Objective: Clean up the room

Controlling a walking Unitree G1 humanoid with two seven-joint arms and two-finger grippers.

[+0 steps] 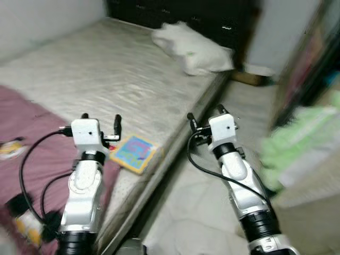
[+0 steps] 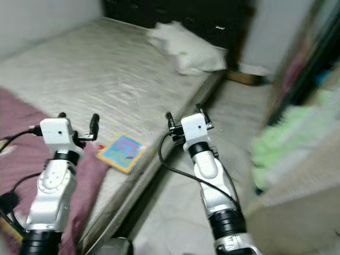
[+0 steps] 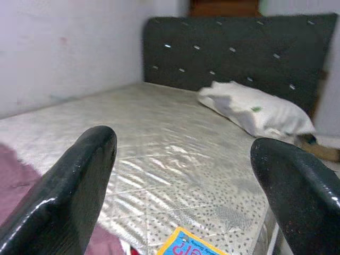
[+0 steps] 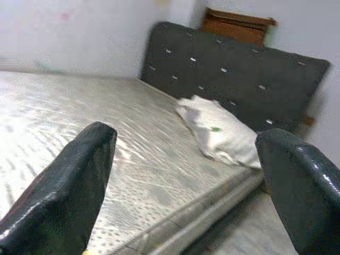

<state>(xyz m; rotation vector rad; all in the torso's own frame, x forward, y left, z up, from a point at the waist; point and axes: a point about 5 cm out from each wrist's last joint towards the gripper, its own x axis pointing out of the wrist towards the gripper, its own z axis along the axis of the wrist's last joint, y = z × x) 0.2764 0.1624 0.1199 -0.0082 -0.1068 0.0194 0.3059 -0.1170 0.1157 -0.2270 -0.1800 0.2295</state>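
Both the left gripper and right gripper hover with jaws spread, flanking a flat square book on the quilted mattress near its right edge, soft pillow far.

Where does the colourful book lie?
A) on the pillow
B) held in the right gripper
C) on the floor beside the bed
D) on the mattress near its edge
D: the book lies flat on the mattress near its edge, just ahead of the open left gripper.
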